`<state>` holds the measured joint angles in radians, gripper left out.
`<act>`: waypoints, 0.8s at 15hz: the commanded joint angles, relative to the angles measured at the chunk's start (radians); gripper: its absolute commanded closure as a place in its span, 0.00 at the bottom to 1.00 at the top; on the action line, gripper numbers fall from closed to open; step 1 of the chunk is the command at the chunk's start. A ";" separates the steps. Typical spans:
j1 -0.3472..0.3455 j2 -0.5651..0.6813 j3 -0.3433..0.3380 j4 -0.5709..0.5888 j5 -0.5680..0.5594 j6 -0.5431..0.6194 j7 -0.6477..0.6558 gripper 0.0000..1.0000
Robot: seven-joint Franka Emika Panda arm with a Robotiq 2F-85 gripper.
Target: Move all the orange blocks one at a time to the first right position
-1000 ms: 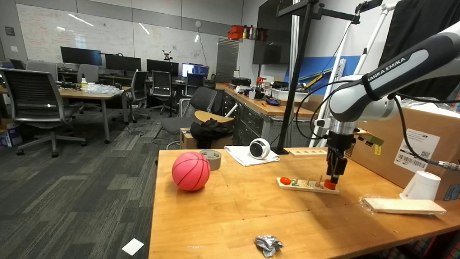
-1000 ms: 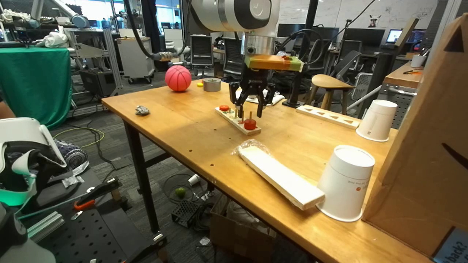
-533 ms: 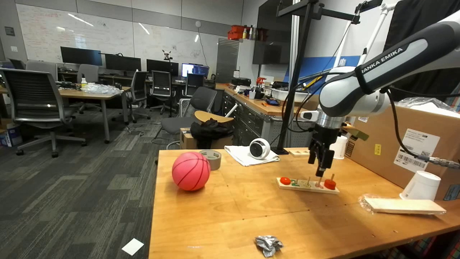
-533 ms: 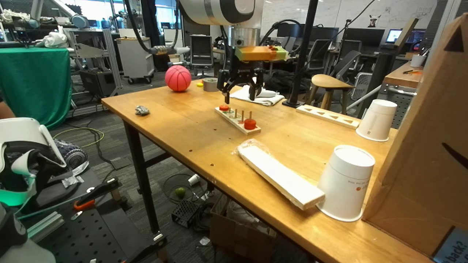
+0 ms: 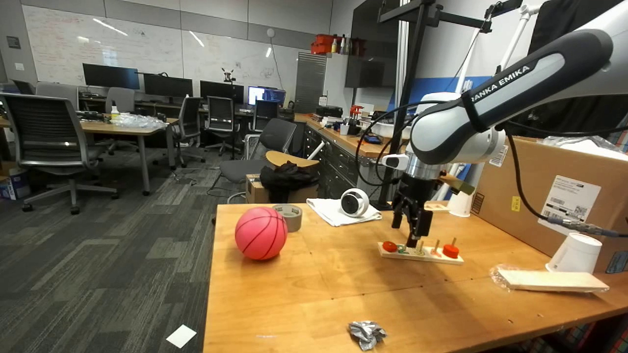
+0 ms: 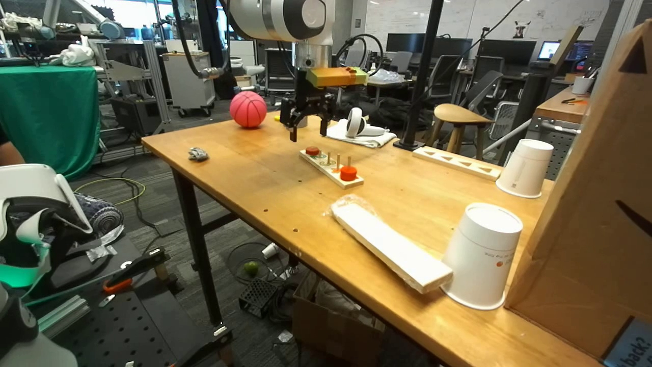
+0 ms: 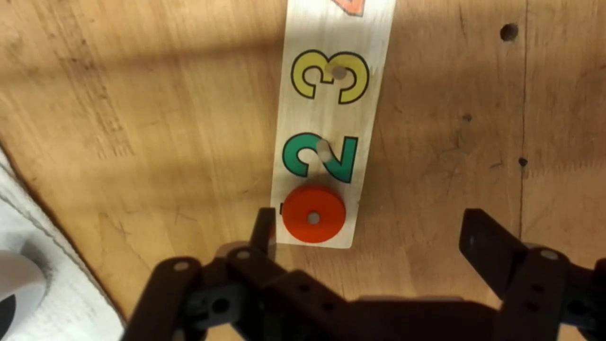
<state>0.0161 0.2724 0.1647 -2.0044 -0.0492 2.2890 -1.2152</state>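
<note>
Your pincer (image 6: 308,135) stands wide and empty above the tray (image 7: 325,118). Orange blocks (image 6: 348,174) look delivered, stacked at one end; you probably still need the lone block (image 7: 314,202) opposite.

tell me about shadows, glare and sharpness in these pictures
In the wrist view, the orange-red disc and green 2 look sharp, soft shadow bands cross the tabletop, and the gripper shows almost black; in an exterior view, pale glare streaks mark the whiteboard; in an exterior view, the background window looks washed out.
</note>
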 commanded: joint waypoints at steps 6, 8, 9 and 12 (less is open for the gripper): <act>0.008 0.114 0.008 0.139 0.014 -0.028 -0.053 0.00; 0.006 0.136 0.007 0.161 0.013 -0.037 -0.053 0.00; 0.006 0.145 0.008 0.169 0.012 -0.036 -0.053 0.00; 0.003 0.163 0.008 0.185 0.011 -0.040 -0.051 0.00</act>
<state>0.0235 0.4079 0.1693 -1.8732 -0.0492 2.2807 -1.2474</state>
